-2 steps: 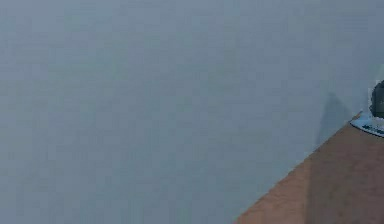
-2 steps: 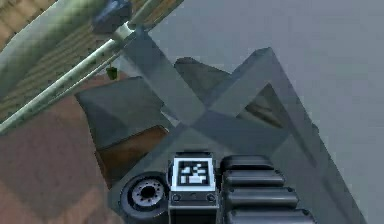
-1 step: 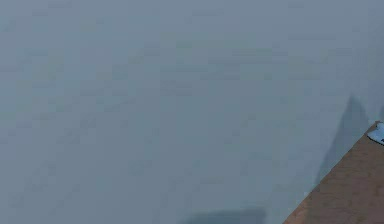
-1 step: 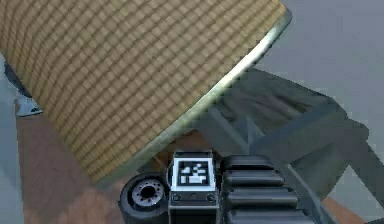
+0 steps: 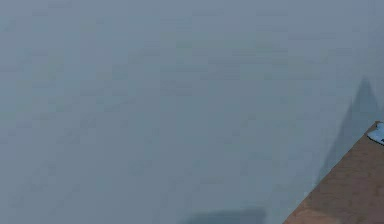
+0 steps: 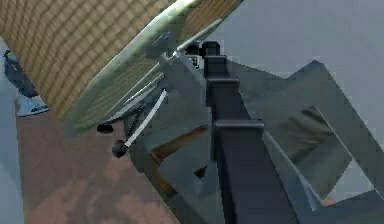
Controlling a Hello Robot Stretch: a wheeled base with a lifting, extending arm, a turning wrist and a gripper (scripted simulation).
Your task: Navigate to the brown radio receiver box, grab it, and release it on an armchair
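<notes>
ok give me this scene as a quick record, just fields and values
wall: plain grey, ahead in the forward view
floor: brown, forward view's lower right corner
arm: dark bar rising from the arm side view's bottom edge
gripper: by the pale rim of a round woven thing
held: cannot tell
small grey thing: arm side view's left edge

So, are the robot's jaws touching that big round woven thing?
Cannot tell. In the arm side view the jaws lie right at the round woven thing's pale rim, but neither contact nor a gap shows plainly.
</notes>
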